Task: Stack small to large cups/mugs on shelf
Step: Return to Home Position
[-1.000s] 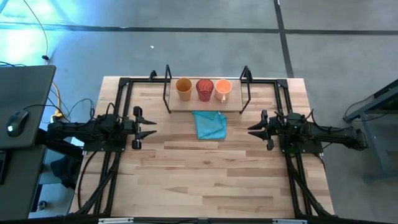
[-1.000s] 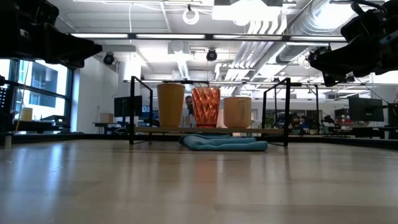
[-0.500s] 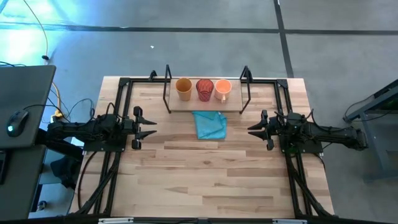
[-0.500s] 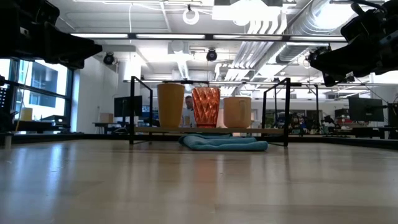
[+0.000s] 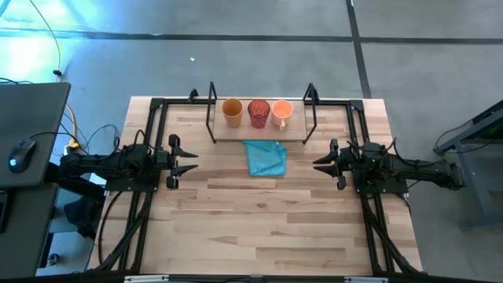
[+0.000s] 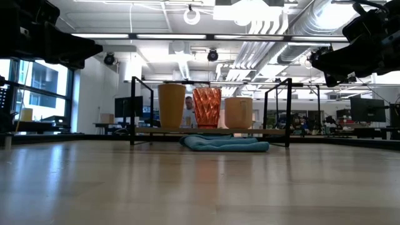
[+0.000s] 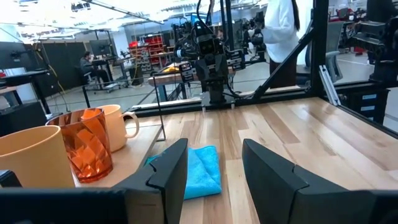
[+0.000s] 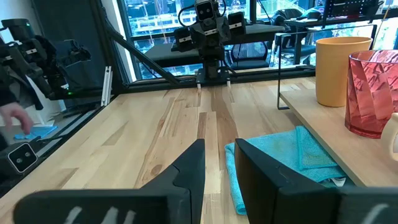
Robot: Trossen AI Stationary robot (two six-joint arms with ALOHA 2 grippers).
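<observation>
Fingers (image 7: 171,168) of the left gripper (image 5: 192,162) at 9 o'clock and the right gripper (image 5: 317,164) at 3 o'clock stand apart, empty. The shelf (image 5: 295,134) at 12 o'clock holds the tan tumbler (image 5: 232,110), red ribbed cup (image 5: 258,112) and orange mug (image 5: 282,112).

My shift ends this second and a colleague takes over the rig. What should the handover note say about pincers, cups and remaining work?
Left pincer: open, empty, at the table's left side.
Right pincer: open, empty, at its right side.
On the shelf, in a row: tan tumbler, red ribbed cup, orange mug, tallest to shortest.
A blue cloth lies on the table before the shelf.
Placing looks done; only parking the arms may remain.
</observation>
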